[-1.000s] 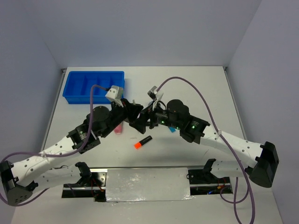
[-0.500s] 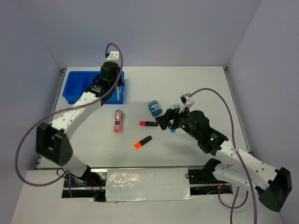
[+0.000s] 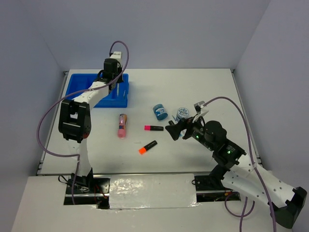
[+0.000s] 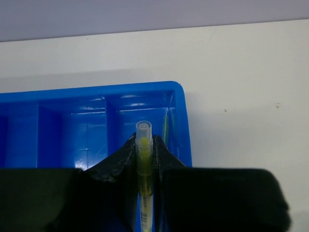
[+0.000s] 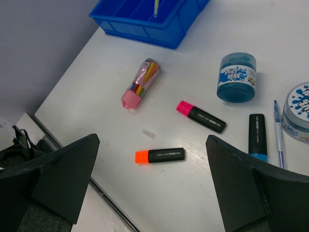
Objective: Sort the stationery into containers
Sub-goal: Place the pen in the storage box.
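The left claw [image 4: 144, 141] is closed on a thin yellow pen [image 4: 144, 166]. The pen runs lengthwise between the fingers, its clear cap poking past the tips. Just past the tips is the end compartment of the blue tray [image 4: 179, 121], next to its outer wall.

The right claw [image 5: 152, 140] is spread wide and holds nothing, hanging above the desk [image 3: 217, 92]. An orange marker [image 5: 159, 155] lies between its fingers. A pink marker [image 5: 201, 116] lies a little further out. A blue marker [image 5: 256, 137] and a blue pen [image 5: 278, 140] are beside the right finger. Beyond these are a pink tube [image 5: 140, 83] on the left and two jars [image 5: 236, 77] on the right.
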